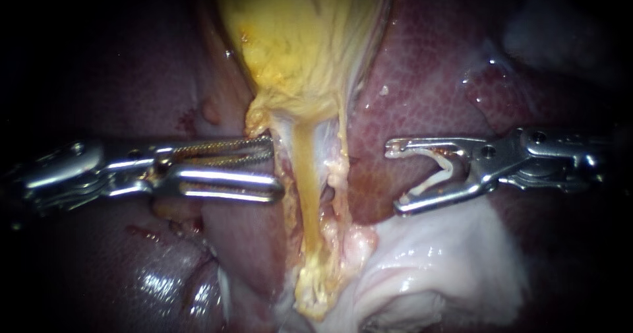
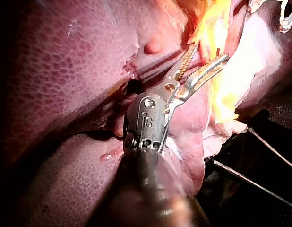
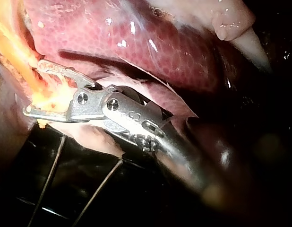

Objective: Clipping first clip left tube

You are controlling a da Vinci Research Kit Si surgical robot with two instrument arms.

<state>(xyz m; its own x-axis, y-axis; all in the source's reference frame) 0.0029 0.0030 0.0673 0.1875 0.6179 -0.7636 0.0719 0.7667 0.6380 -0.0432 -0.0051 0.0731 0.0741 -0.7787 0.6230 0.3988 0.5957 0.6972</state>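
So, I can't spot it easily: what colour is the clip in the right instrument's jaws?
White; the clip shows best in the endoscope view.

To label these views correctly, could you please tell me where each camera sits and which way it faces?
Endoscope: close up, facing gallbladder and tube; left tool and right tool, holding a clip, enter from opposite sides.
Left wrist: on the left arm, looking along its tool toward the tube.
Right wrist: on the right arm, looking along its tool toward the tube.
Shared: all show the tube.
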